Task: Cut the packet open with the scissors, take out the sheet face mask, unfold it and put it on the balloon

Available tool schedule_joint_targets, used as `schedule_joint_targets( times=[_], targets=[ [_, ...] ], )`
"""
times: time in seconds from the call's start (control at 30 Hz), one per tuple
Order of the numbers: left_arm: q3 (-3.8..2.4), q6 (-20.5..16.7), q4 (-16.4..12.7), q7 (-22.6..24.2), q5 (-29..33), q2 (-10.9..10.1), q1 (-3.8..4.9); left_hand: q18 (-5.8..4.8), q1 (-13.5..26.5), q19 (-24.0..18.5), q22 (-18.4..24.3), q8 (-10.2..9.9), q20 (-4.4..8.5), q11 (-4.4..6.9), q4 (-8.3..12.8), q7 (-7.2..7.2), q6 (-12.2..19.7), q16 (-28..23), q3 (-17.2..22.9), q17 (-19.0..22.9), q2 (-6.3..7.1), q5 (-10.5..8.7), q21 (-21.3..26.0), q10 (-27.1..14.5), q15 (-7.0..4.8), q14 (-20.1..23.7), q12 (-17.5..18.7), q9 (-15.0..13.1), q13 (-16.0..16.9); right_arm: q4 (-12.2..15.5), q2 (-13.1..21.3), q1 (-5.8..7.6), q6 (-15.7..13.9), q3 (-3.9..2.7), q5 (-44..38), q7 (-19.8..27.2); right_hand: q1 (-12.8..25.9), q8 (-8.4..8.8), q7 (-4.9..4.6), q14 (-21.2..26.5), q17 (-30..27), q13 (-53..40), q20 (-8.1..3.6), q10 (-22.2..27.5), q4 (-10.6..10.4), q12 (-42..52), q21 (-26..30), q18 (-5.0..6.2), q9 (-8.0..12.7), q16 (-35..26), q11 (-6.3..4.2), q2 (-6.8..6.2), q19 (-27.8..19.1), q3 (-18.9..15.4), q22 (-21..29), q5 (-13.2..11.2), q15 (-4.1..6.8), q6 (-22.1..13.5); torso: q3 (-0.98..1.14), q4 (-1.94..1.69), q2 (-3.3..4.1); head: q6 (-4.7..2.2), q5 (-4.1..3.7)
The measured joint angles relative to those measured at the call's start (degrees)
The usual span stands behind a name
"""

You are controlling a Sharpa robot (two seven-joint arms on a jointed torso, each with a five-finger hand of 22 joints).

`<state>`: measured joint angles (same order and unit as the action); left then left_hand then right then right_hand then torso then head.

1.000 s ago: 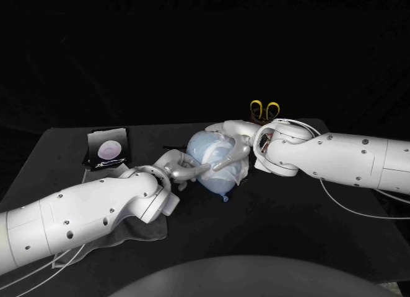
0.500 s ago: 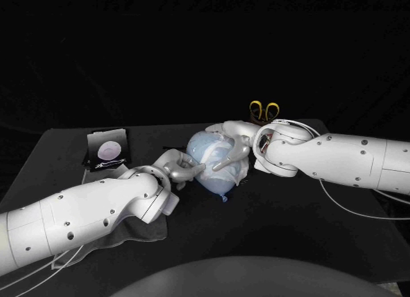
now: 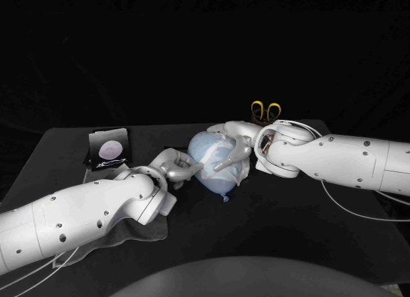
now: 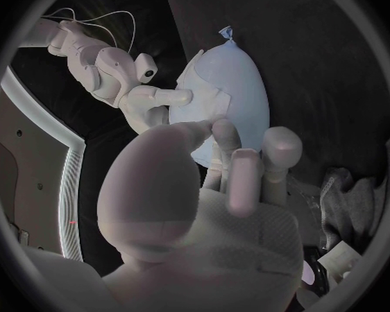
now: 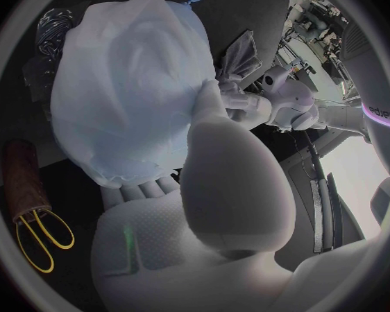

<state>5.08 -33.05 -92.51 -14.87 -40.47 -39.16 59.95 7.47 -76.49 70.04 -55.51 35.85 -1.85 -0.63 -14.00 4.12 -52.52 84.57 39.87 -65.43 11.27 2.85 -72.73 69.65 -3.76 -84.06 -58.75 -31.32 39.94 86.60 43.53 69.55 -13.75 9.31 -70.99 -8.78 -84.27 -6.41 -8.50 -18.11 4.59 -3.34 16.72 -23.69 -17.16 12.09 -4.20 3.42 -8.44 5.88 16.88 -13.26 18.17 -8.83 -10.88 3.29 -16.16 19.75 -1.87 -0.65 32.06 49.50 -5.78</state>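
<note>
Now the balloon [image 3: 212,166] sits between right hand [image 3: 238,142], open against it, and left hand [image 3: 176,167], grip unclear.

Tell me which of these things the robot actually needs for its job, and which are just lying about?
In the job: balloon, sheet face mask draped on it, packet, scissors, left hand and right hand, both at the balloon.

Lying about: grey cloth; brown holder the scissors stand in.

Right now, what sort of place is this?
Probably a robot test bench: a black table in dark surroundings, the left robot hand and right robot hand touching a balloon, scissors standing behind.
</note>
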Motion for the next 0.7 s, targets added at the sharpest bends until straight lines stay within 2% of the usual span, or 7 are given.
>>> schedule_joint_targets(
  times=[0.27, 0.43, 0.7],
  targets=[
    [-1.19, 0.8, -1.7, 1.4, 1.2, -3.1, 0.06, 0.0, 0.1, 0.2, -0.2, 0.0, -0.21, 0.0, 0.0, 0.0, 0.0, 0.0, 0.0, -0.3, 0.05, 0.0, -0.3, 0.0, 0.0, 0.0, 0.0, 0.0, 0.1, 0.2, 0.1, -0.13, 0.0, 0.0, 0.0, 0.2, 0.0, 0.0, 0.0, 0.0, 0.0, 0.0, -0.16, 0.0, 0.0, 0.0, 0.1, -0.12, 0.0, 0.0, 0.0, 0.0, 0.2, 0.0, 0.0, 0.0, 0.0, 0.0, 0.01, -0.05, -0.03, -0.02, -0.08],
    [-1.42, 2.1, -2.1, 1.8, 1.5, -3.8, 0.07, 0.0, 0.1, 0.2, -0.2, 0.0, -0.21, -0.14, 0.0, 0.0, 0.0, 0.0, 0.0, -0.4, 0.06, 0.0, -0.2, 0.2, 0.0, 0.0, 0.0, 0.0, 0.1, 0.2, 0.2, -0.16, 0.0, 0.0, 0.0, 0.2, 0.0, 0.0, 0.0, 0.0, 0.0, 0.0, -0.16, 0.0, 0.0, 0.0, 0.1, 0.54, 0.0, 0.0, -0.01, 0.0, 0.2, 0.0, 0.0, 0.0, 0.0, 0.0, -0.01, -0.04, -0.03, -0.03, -0.1],
    [-1.53, 5.2, -2.3, 2.0, 1.7, -4.4, 0.07, 0.0, 0.3, 0.2, -0.1, 0.0, -0.21, -0.19, 0.0, 0.0, 0.0, 0.0, 0.0, -0.5, 0.29, 0.0, -0.2, 0.2, 0.0, 0.0, 0.0, 0.0, 0.1, 0.2, 0.2, -0.19, -0.1, 0.0, 0.0, 0.2, 0.0, 0.0, 0.0, 0.0, 0.0, 0.0, -0.16, 0.0, 0.0, 0.0, 0.1, 0.53, 0.0, 0.0, -0.02, 0.0, 0.1, 0.0, 0.0, 0.0, 0.0, 0.0, 0.03, 0.02, -0.03, -0.09, 0.09]
  ],
)
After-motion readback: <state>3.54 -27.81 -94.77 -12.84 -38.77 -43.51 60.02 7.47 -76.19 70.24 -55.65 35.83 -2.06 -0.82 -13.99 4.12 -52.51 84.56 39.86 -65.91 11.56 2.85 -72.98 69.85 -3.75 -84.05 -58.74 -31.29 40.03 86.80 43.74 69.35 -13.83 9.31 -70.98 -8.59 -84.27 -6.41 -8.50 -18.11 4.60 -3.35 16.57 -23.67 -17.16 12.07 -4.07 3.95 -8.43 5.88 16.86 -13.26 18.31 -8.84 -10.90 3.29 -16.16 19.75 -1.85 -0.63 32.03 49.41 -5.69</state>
